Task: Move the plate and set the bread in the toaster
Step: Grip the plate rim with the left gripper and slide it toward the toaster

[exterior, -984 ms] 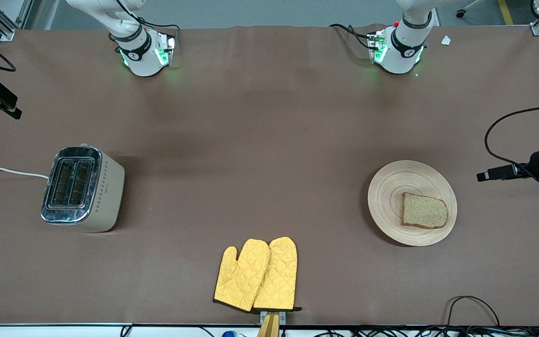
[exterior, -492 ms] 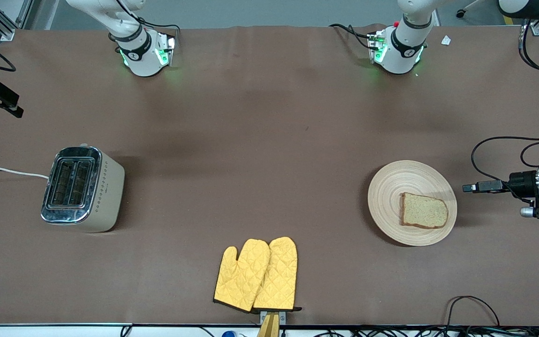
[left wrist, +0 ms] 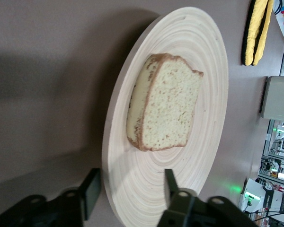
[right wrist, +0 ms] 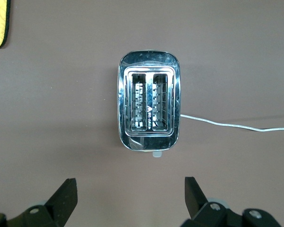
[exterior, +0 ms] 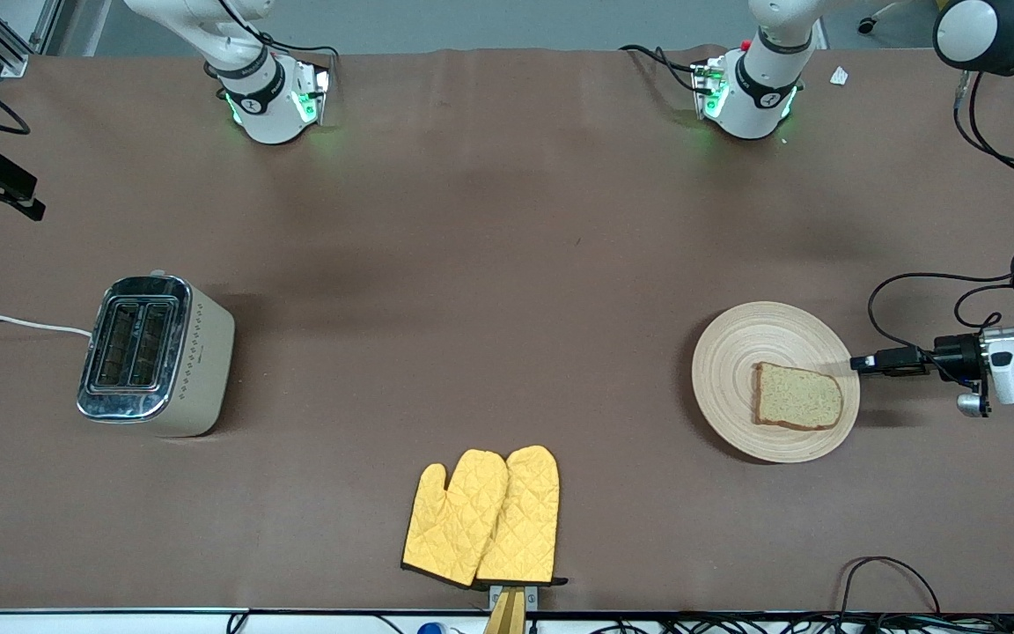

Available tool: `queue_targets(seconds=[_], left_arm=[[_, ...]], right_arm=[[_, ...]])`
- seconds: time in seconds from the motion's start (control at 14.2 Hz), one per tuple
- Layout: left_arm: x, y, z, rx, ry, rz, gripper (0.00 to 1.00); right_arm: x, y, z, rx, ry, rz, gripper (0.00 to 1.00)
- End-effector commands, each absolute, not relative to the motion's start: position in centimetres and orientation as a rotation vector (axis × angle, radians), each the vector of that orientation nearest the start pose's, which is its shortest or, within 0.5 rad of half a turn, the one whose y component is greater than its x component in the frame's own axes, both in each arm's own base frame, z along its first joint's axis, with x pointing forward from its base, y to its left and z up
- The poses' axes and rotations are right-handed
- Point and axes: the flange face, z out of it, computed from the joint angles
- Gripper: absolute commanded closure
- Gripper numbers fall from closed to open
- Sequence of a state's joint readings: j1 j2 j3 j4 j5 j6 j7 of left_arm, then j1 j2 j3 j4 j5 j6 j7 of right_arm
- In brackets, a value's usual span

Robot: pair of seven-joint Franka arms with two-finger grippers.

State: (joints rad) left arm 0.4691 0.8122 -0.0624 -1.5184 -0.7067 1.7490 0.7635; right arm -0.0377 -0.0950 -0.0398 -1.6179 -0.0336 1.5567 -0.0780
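Since a second ago the left arm has swung in from the desk's edge, and its left pincer (exterior: 859,362) now sits low at the rim of the plate (exterior: 736,370), at the left arm's end of the desk. The left wrist view shows its two dark fingers (left wrist: 91,191) spread apart with the plate's rim (left wrist: 114,189) between them — one finger outside the rim over the brown desk (exterior: 489,282), the other over the wood — not closed on it. The bread (exterior: 797,396) lies flat on the plate, off-centre toward the rim nearest the pincer, its crust brown and its face pale and speckled; plate and bread have not shifted. The toaster (exterior: 155,355) stands upright toward the right arm's end of the desk, both slots open at the top, its white cord (exterior: 14,322) trailing off the edge. The right pincer (right wrist: 128,198) hangs high over the toaster, fingers wide — the right wrist view looks straight down into the slots (right wrist: 149,100). A pair of yellow oven mitts (exterior: 482,517) lies nearer the front camera than both toaster and plate, roughly midway between them.
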Motion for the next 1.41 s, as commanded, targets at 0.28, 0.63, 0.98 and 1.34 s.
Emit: queue_targets(seconds=[0.28,0.63,0.98,1.34], left_arm=[[62.1,20.5,14.8,2.224,-0.041,-0.098,0.78],[62.6,17.5,14.5,2.168,-0.091,-0.13,1.0],[65.4,7.2,17.9,2.042,-0.171,-0.186,1.0],[67.6,-8.5,22.2,1.96,-0.154,-0.254,1.0]], right_arm=[[51.9,-4.6,65.2,-3.163,-0.004,-0.031,0.0],[51.9,-4.6,65.2,-3.164,-0.004,-0.033,0.0],[51.8,-4.6,65.2,-3.163,-0.004,-0.033,0.0],[51.9,-4.7,65.2,-3.163,-0.001,-0.031,0.0]])
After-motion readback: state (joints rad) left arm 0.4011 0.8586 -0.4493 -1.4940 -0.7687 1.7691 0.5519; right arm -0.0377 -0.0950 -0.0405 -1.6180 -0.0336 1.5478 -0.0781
